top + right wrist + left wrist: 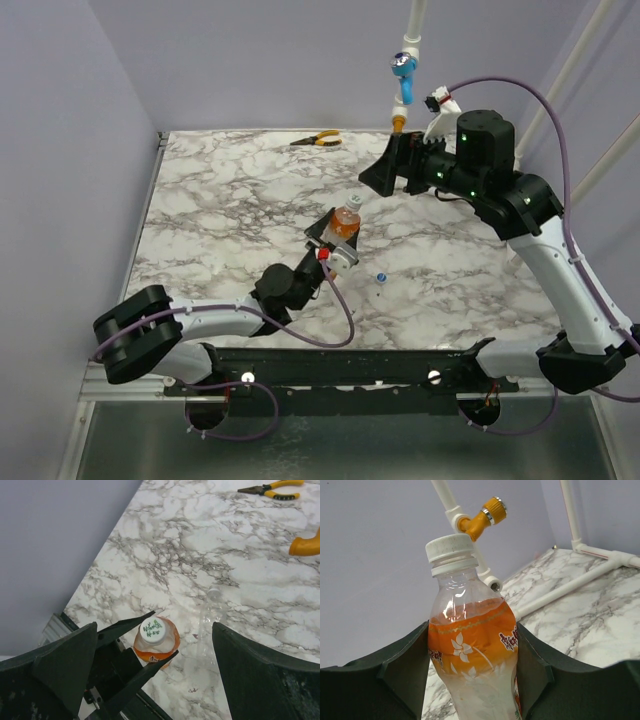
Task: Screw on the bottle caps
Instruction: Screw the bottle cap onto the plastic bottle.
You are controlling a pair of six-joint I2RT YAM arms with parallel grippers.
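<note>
The bottle (345,224) is clear with an orange flower label. It stands upright between the fingers of my left gripper (333,238), which is shut on its body (470,645). A whitish cap (449,547) sits on its neck; from above it shows green print (153,629). The blue cap (381,277) lies on the marble to the right of the bottle. My right gripper (392,172) is open and empty, high above and behind the bottle, which shows between its fingers (70,665) in the right wrist view.
Yellow-handled pliers (318,140) lie at the back of the table. A white pipe with a blue valve (403,65) and an orange valve (400,122) hangs at the back right. A clear empty bottle (207,617) lies beside the orange one.
</note>
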